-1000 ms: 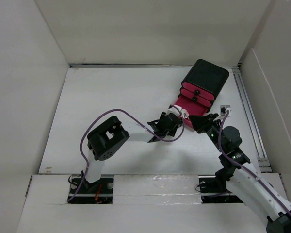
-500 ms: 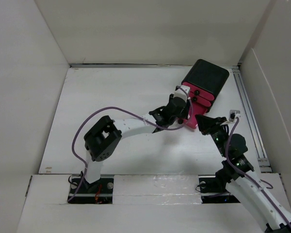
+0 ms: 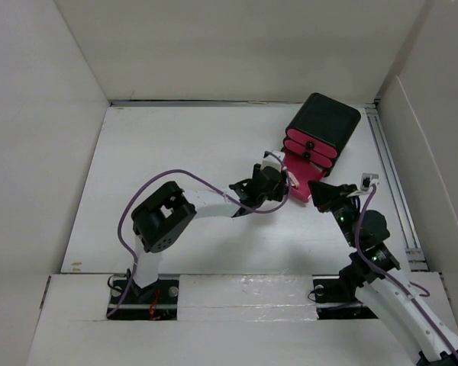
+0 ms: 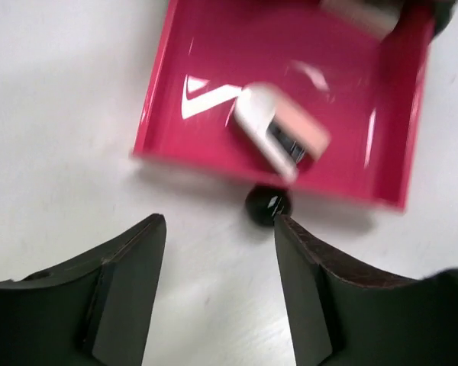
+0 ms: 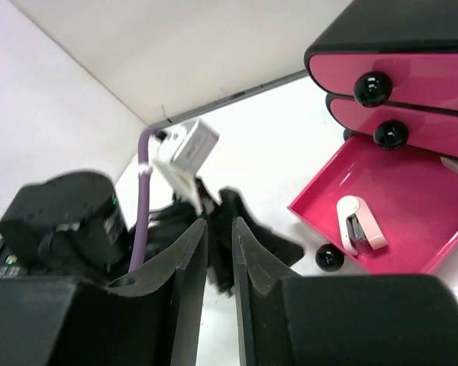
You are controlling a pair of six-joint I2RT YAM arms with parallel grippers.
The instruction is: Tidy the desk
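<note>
While the pink drawer (image 4: 214, 46) stands pulled out on the white worktop (image 3: 175, 152) with a small white stapler-like piece (image 4: 278, 133) inside, my left claw (image 4: 219, 221) hangs released and empty just before its black knob (image 4: 267, 204); stowing looks done, I judge — next, a straight, centred push to close it.

White object (image 4: 278, 133) in the pink drawer (image 4: 198, 46) is a small stapler.

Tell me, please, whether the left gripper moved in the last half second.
Yes; the left gripper has backed away from the black drawer box, downward in the top view.
</note>
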